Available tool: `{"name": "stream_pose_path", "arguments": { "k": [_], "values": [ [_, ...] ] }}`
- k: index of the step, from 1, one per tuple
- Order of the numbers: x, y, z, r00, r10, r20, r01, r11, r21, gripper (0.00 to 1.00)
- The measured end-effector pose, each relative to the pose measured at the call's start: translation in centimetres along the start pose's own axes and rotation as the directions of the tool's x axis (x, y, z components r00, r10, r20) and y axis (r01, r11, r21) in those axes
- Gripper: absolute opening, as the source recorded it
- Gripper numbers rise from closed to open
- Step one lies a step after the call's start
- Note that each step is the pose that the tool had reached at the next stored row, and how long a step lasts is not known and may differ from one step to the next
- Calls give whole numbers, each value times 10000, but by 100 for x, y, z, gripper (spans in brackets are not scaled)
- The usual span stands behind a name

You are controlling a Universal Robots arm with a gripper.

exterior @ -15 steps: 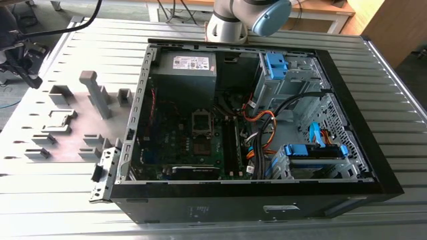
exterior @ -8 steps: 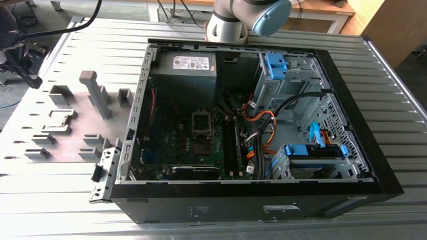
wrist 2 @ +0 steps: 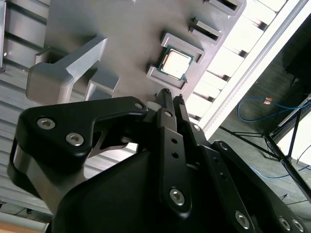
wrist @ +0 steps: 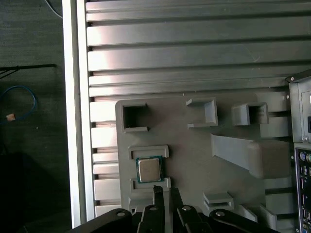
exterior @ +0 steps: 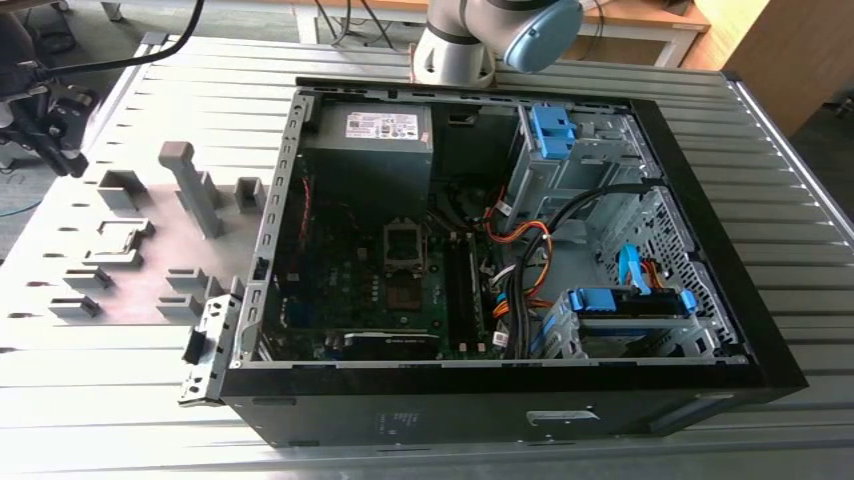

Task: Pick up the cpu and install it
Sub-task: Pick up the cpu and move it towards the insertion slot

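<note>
Second wrist view looks down past the black end effector (wrist 2: 171, 94) onto the small square cpu with the silvery metal top and green rim (wrist 2: 174, 64). The chip lies flat in a shallow nest formed by two raised grey brackets on the matte grey plastic holder plate (wrist 2: 131, 39). The brackets hug opposite edges, probably to fix the chip's position and heading while leaving the other two edges free for a pinch.

The end effector hangs above the plate just beside the nest, apart from the chip. Its two slim fingers are drawn close together with nothing between them, so the pick-up has not yet begun. In the first wrist view the fingertips (wrist: 158, 189) sit near one bracket, with the cpu just beyond them.

In the exterior view the holder plate lies on the ribbed aluminium worktop (exterior: 747, 130), at the exterior view's left of the open black computer case (exterior: 521, 400). The case lies on its side, which turns the green motherboard upward and leaves the dark rectangular socket frame (exterior: 404, 245) reachable from above. The socket is well apart from the chip, and whether it stands open cannot be told.
</note>
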State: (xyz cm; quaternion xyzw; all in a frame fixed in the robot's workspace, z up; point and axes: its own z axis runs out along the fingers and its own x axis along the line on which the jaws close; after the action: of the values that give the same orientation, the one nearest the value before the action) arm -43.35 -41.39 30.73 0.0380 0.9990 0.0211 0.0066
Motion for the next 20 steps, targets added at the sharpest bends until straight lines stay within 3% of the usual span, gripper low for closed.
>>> {"name": "stream_pose_path", "arguments": {
  "k": [1,7,8,12,20],
  "values": [
    [0,0,0,10000,0,0,0,10000,0,17],
    [0,0,1,10000,0,0,0,10000,0,47],
    [0,0,1,10000,0,0,0,10000,0,47],
    [0,0,1,10000,0,0,0,10000,0,65],
    [3,-3,62,10000,-58,-2,58,10000,-1,65]
  ]
}}
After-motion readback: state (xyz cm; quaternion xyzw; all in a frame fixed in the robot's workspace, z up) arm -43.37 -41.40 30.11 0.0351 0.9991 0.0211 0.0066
